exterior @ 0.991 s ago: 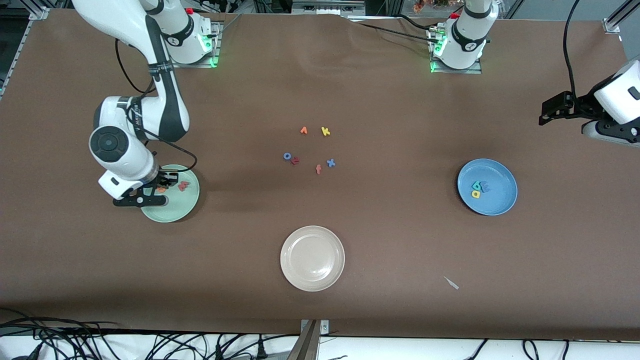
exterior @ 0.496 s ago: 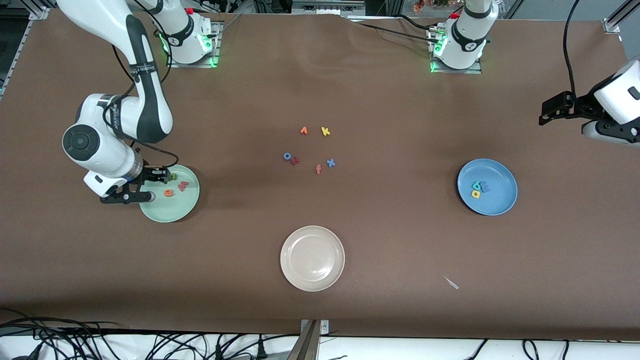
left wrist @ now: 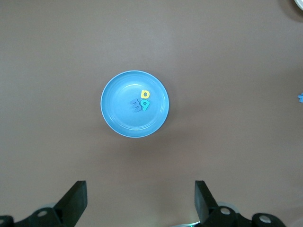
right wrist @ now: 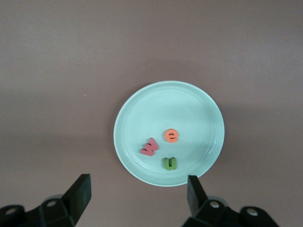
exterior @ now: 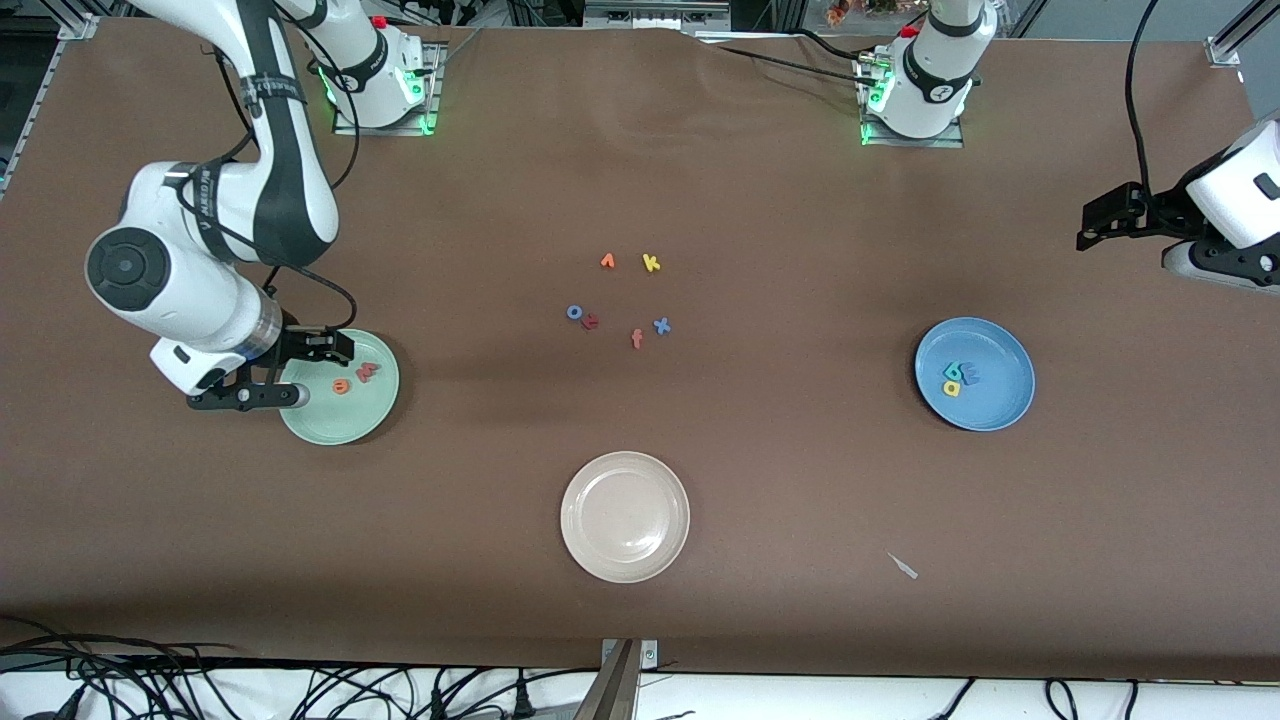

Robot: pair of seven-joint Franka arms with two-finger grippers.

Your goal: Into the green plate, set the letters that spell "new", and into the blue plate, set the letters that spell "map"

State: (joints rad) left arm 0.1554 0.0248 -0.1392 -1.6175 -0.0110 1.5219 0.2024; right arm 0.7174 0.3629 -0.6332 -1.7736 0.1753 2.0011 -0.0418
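Observation:
The green plate (exterior: 345, 425) lies toward the right arm's end of the table. The letters that spell "new" lie in it: red "w" (right wrist: 149, 146), orange "e" (right wrist: 171, 136), green "n" (right wrist: 170, 163). My right gripper (right wrist: 137, 183) hangs open and holds nothing, above the table at the plate's rim (right wrist: 199, 109). The blue plate (exterior: 995, 405) lies toward the left arm's end. The letters that spell "map" lie in it: yellow "a" (left wrist: 145, 94), teal "p" (left wrist: 146, 104), blue "m" (left wrist: 137, 105). My left gripper (left wrist: 139, 189) waits open, high over bare table beside that plate.
A cream plate (exterior: 625, 516) lies nearest the front camera at mid table. Several loose letters lie at the middle: orange one (exterior: 607, 261), yellow "k" (exterior: 651, 263), blue "o" (exterior: 574, 312), pink "f" (exterior: 637, 339), blue "x" (exterior: 661, 325). A small scrap (exterior: 903, 566) lies nearby.
My right gripper has opened, risen and drawn back from over the green plate toward the right arm's end; the green "n" now lies in the plate. The left arm has not moved.

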